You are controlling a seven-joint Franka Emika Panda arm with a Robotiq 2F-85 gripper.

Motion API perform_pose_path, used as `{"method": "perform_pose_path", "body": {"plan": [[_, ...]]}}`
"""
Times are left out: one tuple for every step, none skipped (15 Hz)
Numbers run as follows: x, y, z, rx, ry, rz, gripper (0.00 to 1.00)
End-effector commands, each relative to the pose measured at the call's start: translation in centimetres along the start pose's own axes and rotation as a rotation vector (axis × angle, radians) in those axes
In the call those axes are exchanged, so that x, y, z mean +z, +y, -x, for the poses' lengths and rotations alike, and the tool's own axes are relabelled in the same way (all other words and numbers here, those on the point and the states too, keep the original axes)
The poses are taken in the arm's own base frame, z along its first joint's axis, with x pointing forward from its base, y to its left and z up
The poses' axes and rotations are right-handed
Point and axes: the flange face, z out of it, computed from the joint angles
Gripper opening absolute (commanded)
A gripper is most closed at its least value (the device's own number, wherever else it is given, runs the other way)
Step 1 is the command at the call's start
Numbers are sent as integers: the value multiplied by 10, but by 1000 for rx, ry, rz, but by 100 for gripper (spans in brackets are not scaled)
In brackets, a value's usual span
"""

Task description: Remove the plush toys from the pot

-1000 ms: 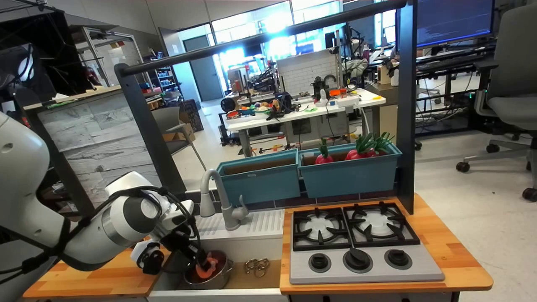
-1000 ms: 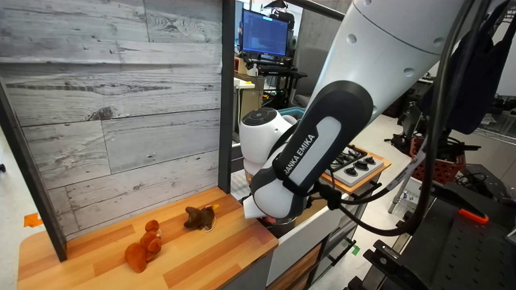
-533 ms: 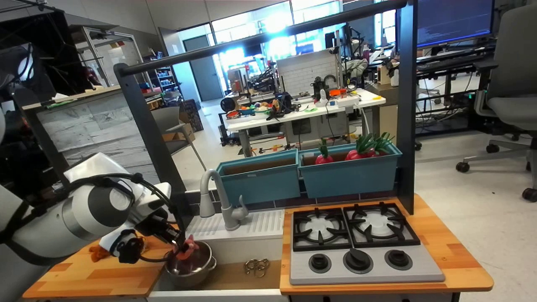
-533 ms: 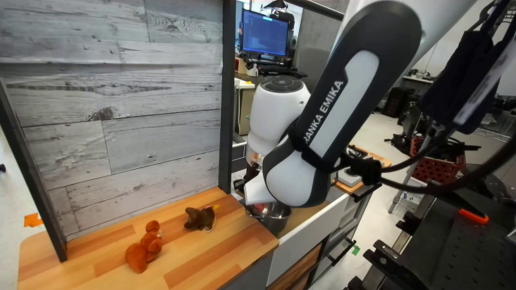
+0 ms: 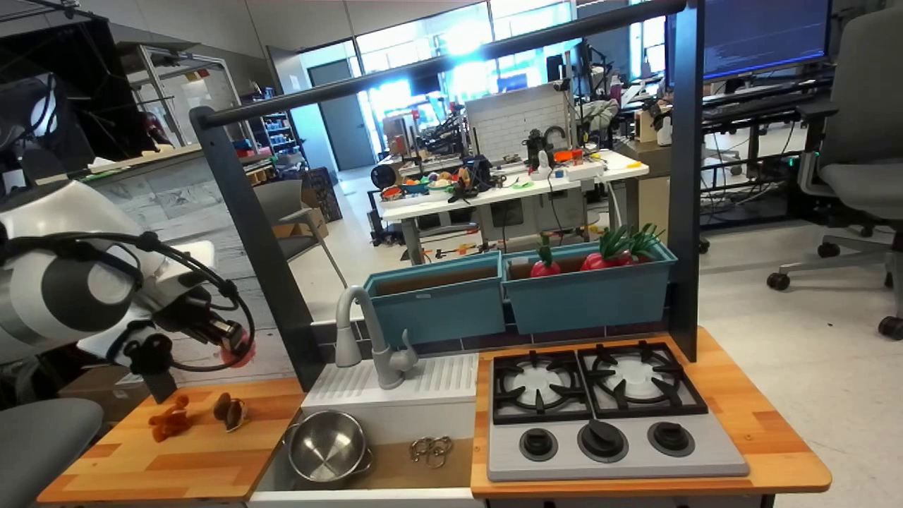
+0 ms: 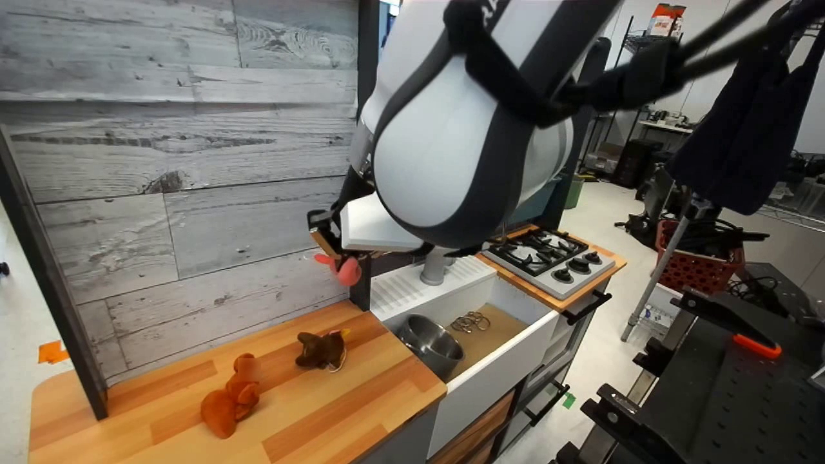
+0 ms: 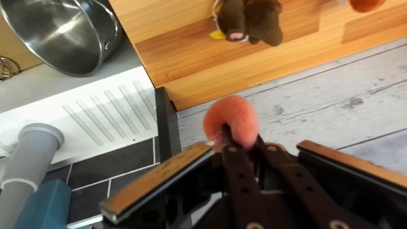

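Presently, in an exterior view, the gripper (image 5: 230,337) hangs above the wooden counter (image 5: 204,458), jaws closed on a pink plush toy (image 5: 237,351); the silver pot (image 5: 327,446) sits tilted in the sink (image 5: 402,418). In an exterior view, an orange-brown toy (image 6: 231,397) and a dark brown toy (image 6: 321,351) lie apart on that counter. Wrist view: fingers (image 7: 237,163) pinch the pink plush toy, a rounded part bulging past the tips; metal rings (image 7: 7,67) lie near the pot.

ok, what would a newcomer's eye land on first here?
Likely the pink plush toy pinched in the pincer, held in midair, higher than the wooden counter. Then the brown plush toy and orange plush toy on that counter. After those, the shiny pot in the sink.
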Motion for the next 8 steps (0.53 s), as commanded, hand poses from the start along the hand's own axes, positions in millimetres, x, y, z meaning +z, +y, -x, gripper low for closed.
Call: {"method": "perform_pose_path", "body": {"plan": [[-16, 2, -2, 10, -37, -38, 2], [-15, 4, -3, 16, -44, -40, 2], [-15, 7, -4, 24, -49, -40, 2], [-14, 10, -6, 30, -55, -40, 2], [-14, 14, -8, 38, -54, -38, 2], [-17, 21, -11, 47, -46, -30, 2], [-20, 26, -14, 53, -39, -25, 2], [-27, 32, -18, 61, -40, -26, 2]]}}
